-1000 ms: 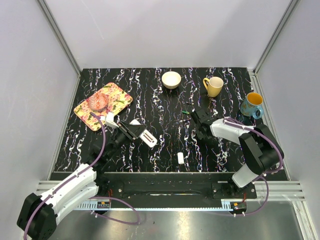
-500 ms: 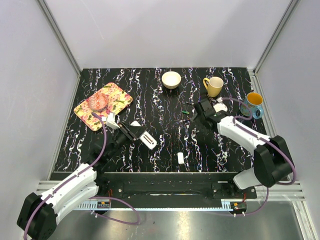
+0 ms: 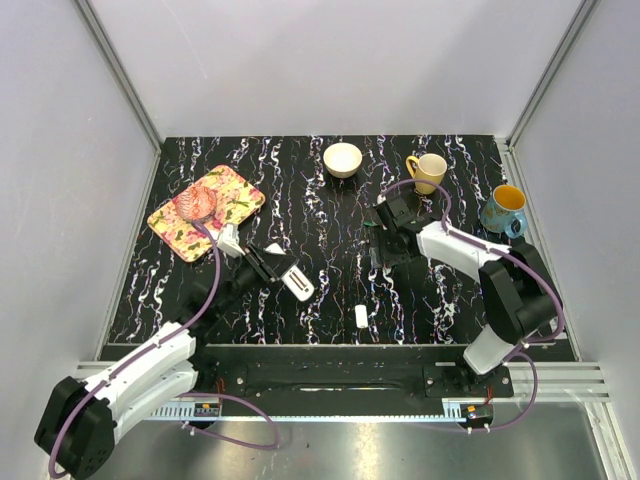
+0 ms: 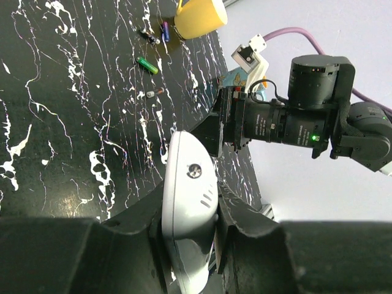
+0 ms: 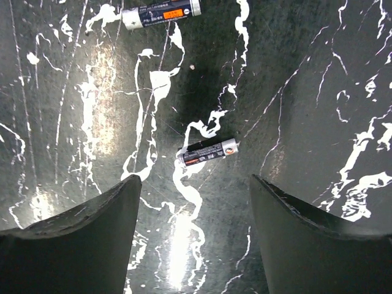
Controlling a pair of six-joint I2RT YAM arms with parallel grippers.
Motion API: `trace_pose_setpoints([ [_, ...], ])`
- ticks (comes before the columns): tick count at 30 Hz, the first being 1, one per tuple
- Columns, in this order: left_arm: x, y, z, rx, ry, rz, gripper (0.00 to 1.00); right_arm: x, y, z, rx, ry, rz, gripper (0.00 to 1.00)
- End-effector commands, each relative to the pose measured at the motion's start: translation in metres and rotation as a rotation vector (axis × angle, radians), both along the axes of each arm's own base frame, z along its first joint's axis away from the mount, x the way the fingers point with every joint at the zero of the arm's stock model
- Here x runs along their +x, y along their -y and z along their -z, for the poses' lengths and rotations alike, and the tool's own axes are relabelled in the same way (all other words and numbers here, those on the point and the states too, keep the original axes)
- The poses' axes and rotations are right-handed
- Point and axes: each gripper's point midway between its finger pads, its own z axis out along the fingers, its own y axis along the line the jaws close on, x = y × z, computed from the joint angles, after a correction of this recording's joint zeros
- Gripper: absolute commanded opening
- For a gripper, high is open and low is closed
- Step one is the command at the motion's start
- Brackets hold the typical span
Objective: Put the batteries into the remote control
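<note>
My left gripper is shut on the white remote control, held off the dark marbled table left of centre. In the left wrist view the remote stands edge-on, clamped between the left gripper's jaws. My right gripper hovers open over the table's middle right. In the right wrist view a dark battery with a silver end lies just beyond the right gripper, touching neither finger. A second battery lies farther off. A green battery and several other small cells lie near the yellow mug.
A small white lozenge-shaped piece lies near the front. At the back stand a white bowl, a yellow mug and a blue mug. A floral tray holding a pink item sits at the left.
My right gripper has swung up and to the left over the batteries and its jaws have spread apart. The left gripper has shifted slightly with the remote.
</note>
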Motion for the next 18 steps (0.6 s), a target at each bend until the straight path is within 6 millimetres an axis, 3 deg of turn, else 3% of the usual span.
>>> trace_pose_setpoints([
  [1, 0.002, 0.009, -0.03, -0.018, 0.079, 0.044, 0.0, 0.012, -0.001, -0.009, -0.048, 0.021, -0.115, 0.78],
  [8, 0.001, 0.012, -0.03, -0.014, 0.075, 0.056, 0.0, 0.008, 0.002, 0.013, -0.091, -0.045, -0.159, 0.75],
  [18, 0.001, 0.014, -0.031, -0.017, 0.078, 0.062, 0.0, 0.018, 0.01, 0.017, -0.041, -0.062, -0.136, 0.68],
])
